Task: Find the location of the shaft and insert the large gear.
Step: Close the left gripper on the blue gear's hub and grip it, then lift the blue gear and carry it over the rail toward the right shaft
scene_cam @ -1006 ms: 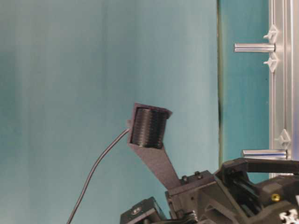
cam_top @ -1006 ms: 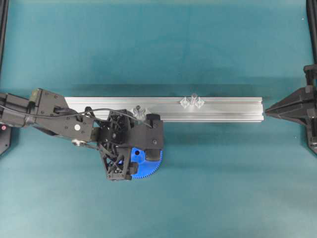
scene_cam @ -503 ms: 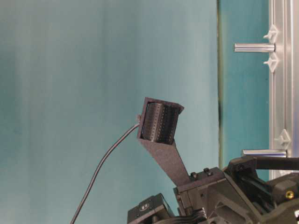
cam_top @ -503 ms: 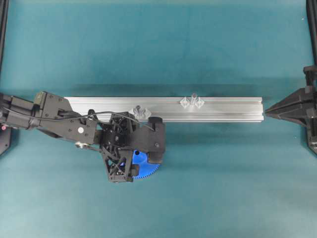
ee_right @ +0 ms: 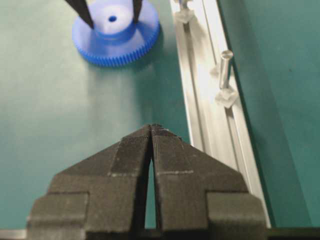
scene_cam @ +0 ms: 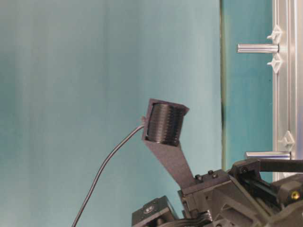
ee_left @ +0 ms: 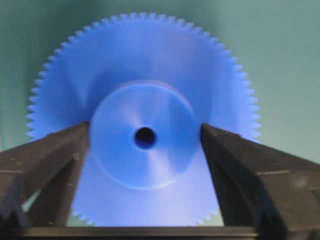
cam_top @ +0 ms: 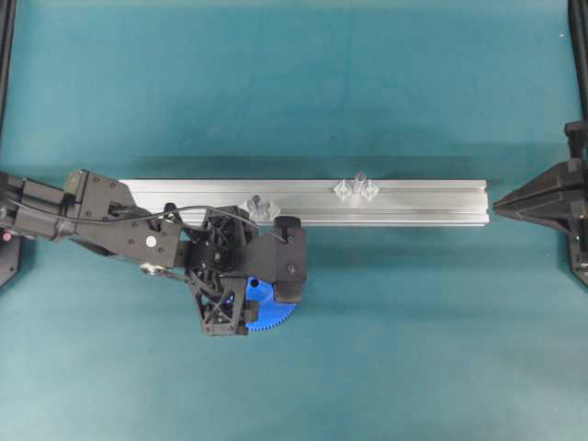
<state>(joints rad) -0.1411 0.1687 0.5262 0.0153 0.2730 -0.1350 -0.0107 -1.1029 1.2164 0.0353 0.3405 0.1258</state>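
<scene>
Left wrist view: black left gripper point(ee_left: 145, 137) straddles the raised round hub of the bright blue plastic toothed large gear point(ee_left: 145, 75), one finger at each side of the hub, close against it; firm clamping cannot be told. Gear lies flat on the teal table mat point(cam_top: 413, 349). Overhead: gear point(cam_top: 276, 317) sits just on the near side of the long ribbed aluminium rail point(cam_top: 432, 204), towards its left end. Thin grey metal shaft point(cam_top: 359, 179) stands on the rail further right, between two clear diamond-shaped mounts. Black right gripper point(ee_right: 151, 131) is parked at the far right, fingertips pressed together, holding nothing.
</scene>
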